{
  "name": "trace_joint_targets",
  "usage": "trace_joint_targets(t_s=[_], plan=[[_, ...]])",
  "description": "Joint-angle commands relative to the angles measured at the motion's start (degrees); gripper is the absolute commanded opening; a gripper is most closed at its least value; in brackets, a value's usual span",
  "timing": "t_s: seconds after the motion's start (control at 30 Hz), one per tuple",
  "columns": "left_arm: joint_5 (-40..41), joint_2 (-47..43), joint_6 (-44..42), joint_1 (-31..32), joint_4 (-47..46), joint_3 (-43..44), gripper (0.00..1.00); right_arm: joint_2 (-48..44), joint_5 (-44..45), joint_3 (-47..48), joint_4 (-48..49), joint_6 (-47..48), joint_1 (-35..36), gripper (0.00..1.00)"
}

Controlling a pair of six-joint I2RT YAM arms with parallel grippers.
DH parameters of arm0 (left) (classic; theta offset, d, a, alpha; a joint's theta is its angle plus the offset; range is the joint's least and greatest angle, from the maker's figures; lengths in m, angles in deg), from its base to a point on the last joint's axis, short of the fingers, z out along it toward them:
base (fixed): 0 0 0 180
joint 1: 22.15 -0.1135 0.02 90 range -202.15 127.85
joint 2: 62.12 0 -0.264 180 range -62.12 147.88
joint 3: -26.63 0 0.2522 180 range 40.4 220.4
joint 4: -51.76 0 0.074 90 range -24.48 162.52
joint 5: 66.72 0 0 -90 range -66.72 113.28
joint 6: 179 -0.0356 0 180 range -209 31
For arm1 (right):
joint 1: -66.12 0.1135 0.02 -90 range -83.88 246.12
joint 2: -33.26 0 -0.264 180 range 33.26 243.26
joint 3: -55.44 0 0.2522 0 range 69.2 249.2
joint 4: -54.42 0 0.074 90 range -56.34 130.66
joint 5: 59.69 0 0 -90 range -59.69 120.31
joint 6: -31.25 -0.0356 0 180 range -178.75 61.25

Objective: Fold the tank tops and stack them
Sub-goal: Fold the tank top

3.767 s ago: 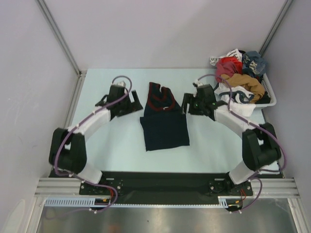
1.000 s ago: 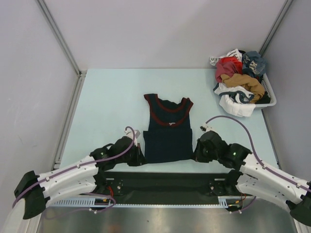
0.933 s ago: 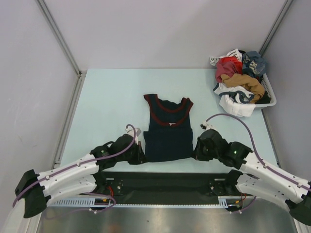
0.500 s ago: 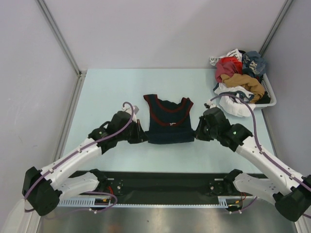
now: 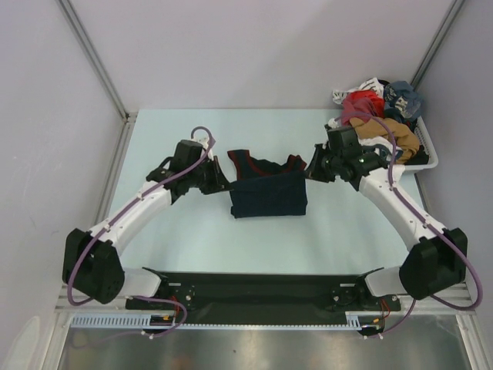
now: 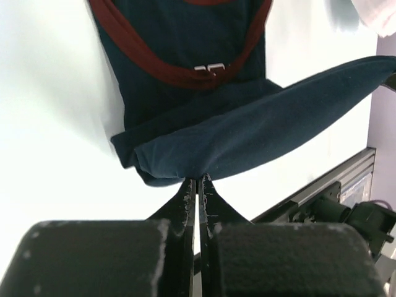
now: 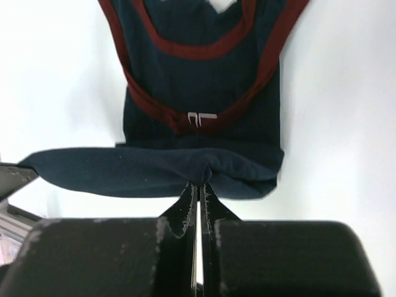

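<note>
The left pincer (image 5: 219, 182) and the right pincer (image 5: 313, 171) were each clamped fully shut on one hem corner of the navy tank top (image 5: 268, 197). They held that edge raised over the garment's middle. The strap end lay flat near the centre of the desk (image 5: 169, 139), and the hem stretched nearly straight between the pincers.

Probable faults from this state:
- Slip: only a thin pinch of cloth sat at each fingertip, so spreading the arms could pull a corner free.
- Skew: unequal travel would land the hem crooked across the straps.
- Bunching: the middle could touch down first and crease.
- Drag: forward pull could slide the lower layer along the desk.
</note>
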Motion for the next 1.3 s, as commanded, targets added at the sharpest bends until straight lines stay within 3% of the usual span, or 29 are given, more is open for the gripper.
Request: trace_joint_targets(t_s=[0.0, 0.47, 0.87, 0.97, 1.0, 1.03, 1.1, 1.13, 1.17, 1.2, 1.27], plan=[[-1.94, 2.81, -2.66, -2.36, -1.11, 4.7, 0.0, 3.33, -1.63, 5.85, 3.12, 2.56, -2.75, 0.0], [-3.88, 19.87, -4.16, -6.75, -0.23, 20.08, 0.0, 19.06, -6.11, 15.79, 7.16, 1.95, -8.11, 0.0], [-3.43, 39.64, -3.72, -10.0, 0.04, 35.63, 0.0, 37.34, -9.63, 30.18, 10.24, 0.37, -11.98, 0.0], [-3.8, 46.75, -3.46, -11.24, 0.73, 42.66, 0.0, 43.23, -10.59, 35.45, 13.04, -0.51, -12.33, 0.03], [-3.62, 50.17, -3.28, -11.41, 1.0, 46.16, 0.01, 46.29, -11.03, 37.05, 13.75, -0.6, -12.33, 0.09], [-3.7, 51.77, -3.02, -11.85, 1.0, 47.67, 0.04, 48.06, -10.43, 38.63, 13.84, -1.21, -12.25, 0.16], [-3.18, 54.84, -2.49, -12.2, -0.13, 50.66, 0.3, 50.09, -9.72, 40.58, 15.06, -1.65, -12.33, 0.46], [-2.31, 55.21, -2.32, -12.2, -0.83, 50.77, 0.46, 50.36, -9.2, 39.97, 15.68, -1.66, -12.33, 0.66], [-1.25, 55.04, -2.31, -12.2, -1.89, 50.59, 0.6, 49.67, -7.1, 38.22, 16.56, -1.92, -12.33, 0.73], [0.24, 53.12, -2.4, -12.29, -2.94, 48.24, 0.8, 48.18, -6.91, 33.33, 20.13, -1.66, -12.42, 0.8], [1.65, 47.25, -3.1, -12.12, -7.94, 43.5, 1.0, 42.47, -6.82, 27.07, 25.76, -0.87, -12.51, 0.83]])
